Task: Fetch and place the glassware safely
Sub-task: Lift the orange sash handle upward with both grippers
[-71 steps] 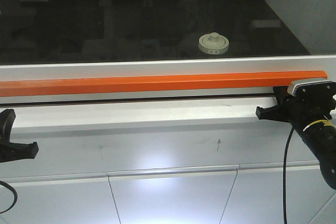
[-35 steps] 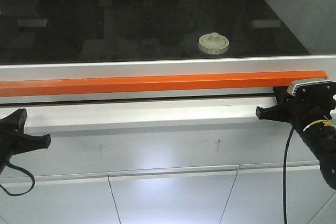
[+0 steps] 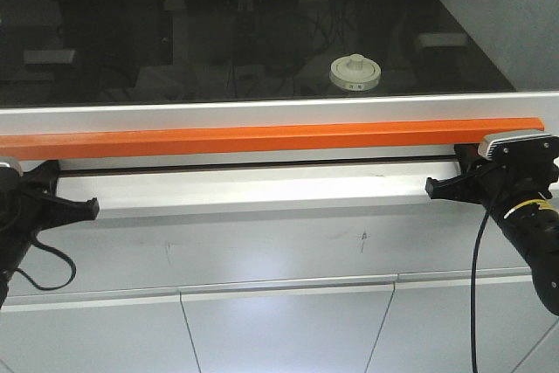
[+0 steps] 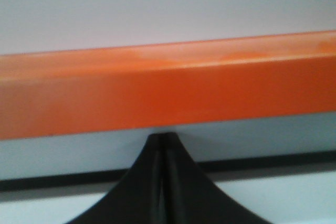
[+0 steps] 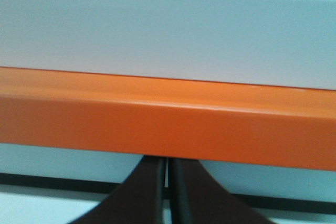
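Observation:
The glassware (image 3: 355, 72), a squat jar with a cream-white knobbed lid, stands on a dark surface behind the glass sash (image 3: 218, 41). An orange handle bar (image 3: 262, 139) runs along the sash's lower edge. My left gripper (image 3: 87, 208) is shut and empty, its tips just below the bar's left end. In the left wrist view the left gripper (image 4: 164, 137) sits right under the orange bar (image 4: 168, 90). My right gripper (image 3: 434, 187) is shut, empty, below the bar's right end. Its tips (image 5: 167, 160) reach the underside of the orange bar (image 5: 168, 124).
A white sill ledge (image 3: 262, 191) lies beneath the bar. White cabinet fronts (image 3: 288, 329) fill the lower part of the view. Black cables (image 3: 474, 286) hang from both arms. A grey wall (image 3: 515, 15) stands to the right of the enclosure.
My left arm has come down and moved right, bringing its shut gripper up to the bar's left end. The right arm and the jar have not moved.

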Tool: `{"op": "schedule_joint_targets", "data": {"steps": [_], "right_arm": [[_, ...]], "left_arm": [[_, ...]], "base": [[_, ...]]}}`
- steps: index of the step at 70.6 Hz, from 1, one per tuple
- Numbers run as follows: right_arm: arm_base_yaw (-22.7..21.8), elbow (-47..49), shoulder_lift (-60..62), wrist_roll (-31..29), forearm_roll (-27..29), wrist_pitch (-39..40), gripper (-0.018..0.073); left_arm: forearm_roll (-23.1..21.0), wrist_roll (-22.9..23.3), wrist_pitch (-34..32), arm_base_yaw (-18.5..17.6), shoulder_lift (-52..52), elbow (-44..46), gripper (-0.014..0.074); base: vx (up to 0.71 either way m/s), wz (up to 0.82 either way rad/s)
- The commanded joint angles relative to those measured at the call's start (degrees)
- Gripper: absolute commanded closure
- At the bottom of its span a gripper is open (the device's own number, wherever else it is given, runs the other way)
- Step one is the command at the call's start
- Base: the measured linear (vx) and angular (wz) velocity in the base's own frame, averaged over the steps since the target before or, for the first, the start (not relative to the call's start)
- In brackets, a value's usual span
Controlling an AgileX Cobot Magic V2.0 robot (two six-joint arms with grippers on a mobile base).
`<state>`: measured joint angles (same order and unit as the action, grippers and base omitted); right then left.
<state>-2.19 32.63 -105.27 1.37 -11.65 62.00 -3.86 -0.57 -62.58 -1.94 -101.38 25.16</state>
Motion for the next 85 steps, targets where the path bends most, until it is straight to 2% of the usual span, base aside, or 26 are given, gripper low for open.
{"op": "schedule_joint_targets", "data": {"steps": [1,23,40,85], "right_arm": [[-0.2,2.2,2.2,-0.4,0.4,6.4,0.056],[-0.2,2.2,2.2,-0.4,0.4,6.4,0.056],[-0.2,2.2,2.2,-0.4,0.4,6.4,0.056],[-0.2,2.2,3.8,-0.4,0.4,6.9,0.056]], "left_arm": [[-0.3,0.1,-4.5,-0.1,1.7,2.5,0.0603],[2.8,0.1,-9.3,-0.1,3.1,2.9,0.0603],[2.3,-0.3,-8.3,-0.1,6.9,2.9,0.0603],[2.2,0.2,-8.5,-0.1,7.4,2.9,0.0603]], "base": [[0.0,0.0],[0.0,0.0],[0.0,0.0],[0.0,0.0]]}}
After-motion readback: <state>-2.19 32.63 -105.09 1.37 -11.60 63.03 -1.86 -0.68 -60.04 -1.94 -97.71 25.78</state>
